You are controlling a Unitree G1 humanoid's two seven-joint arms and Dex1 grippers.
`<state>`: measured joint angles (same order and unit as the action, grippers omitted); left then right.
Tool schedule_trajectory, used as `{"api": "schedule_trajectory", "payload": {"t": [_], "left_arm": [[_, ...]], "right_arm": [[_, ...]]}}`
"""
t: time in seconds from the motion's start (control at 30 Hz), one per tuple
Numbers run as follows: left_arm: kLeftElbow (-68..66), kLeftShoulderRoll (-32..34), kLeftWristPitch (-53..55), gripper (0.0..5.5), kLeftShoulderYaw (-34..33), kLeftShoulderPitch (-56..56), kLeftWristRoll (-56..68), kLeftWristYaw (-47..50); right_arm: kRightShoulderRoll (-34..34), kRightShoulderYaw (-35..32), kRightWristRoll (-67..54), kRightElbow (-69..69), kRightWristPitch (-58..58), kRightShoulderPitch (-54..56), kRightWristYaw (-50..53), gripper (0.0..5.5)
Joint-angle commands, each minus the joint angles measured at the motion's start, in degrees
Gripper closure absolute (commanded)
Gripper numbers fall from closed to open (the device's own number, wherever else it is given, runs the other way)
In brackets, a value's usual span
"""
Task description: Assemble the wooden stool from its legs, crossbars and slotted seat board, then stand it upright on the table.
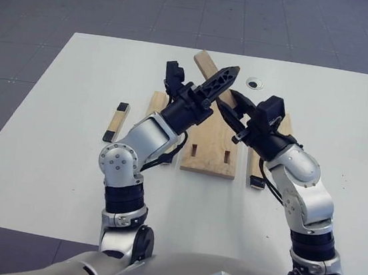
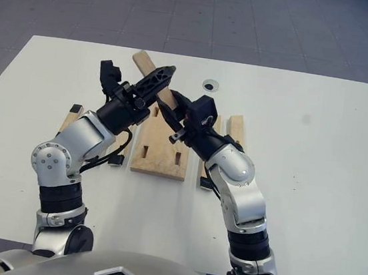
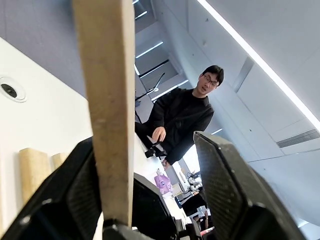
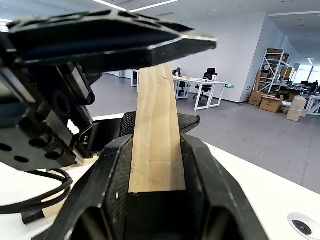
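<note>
A light wooden leg (image 1: 207,65) is held slanted in the air above the slotted seat board (image 1: 210,155), which lies flat on the white table (image 1: 50,134). My right gripper (image 1: 231,106) is shut on the leg's near end, and in the right wrist view the wood (image 4: 156,130) sits between its fingers. My left gripper (image 1: 226,82) is around the same leg a little farther up. In the left wrist view the leg (image 3: 107,100) rests against one finger (image 3: 75,195) while the other finger (image 3: 240,200) stands clear of it, so this gripper is open.
A leg with a black end (image 1: 115,121) lies left of the board. More wooden pieces (image 1: 258,163) lie along its right side and another (image 1: 156,100) under my left arm. A round cable hole (image 1: 254,84) sits behind.
</note>
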<state>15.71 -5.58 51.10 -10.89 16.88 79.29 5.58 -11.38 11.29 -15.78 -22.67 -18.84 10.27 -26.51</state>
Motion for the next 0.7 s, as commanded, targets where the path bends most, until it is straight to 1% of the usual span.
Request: {"api": "schedule_trajectory", "payload": {"t": [0.03, 0.3, 0.5, 0.57, 0.7], "left_arm": [[1.92, 0.65, -0.49, 2.76, 1.15, -2.31, 2.26, -0.22], [1.42, 2.55, -2.83, 2.76, 0.70, -1.80, 6.75, 1.16], [0.88, 3.36, -3.92, 2.76, 1.55, -1.42, 7.55, 1.20], [0.23, 3.95, -3.66, 2.98, 2.08, -1.64, 7.79, 1.07], [-0.58, 5.06, -4.10, 3.72, 1.93, -1.75, 8.07, 0.46]], "right_arm": [[-0.72, -1.48, -0.92, -0.71, -2.11, 0.45, 0.38, 4.19], [-5.40, 0.62, 2.46, -3.19, 0.37, -2.71, -1.96, 4.19], [-6.13, 1.78, 2.93, -4.19, 1.15, -4.26, -2.35, 4.19], [-6.24, 1.72, 2.96, -4.39, 1.30, -4.40, -2.23, 4.19], [-6.25, 1.62, 3.16, -4.59, 1.50, -4.71, -1.89, 4.19]]}}
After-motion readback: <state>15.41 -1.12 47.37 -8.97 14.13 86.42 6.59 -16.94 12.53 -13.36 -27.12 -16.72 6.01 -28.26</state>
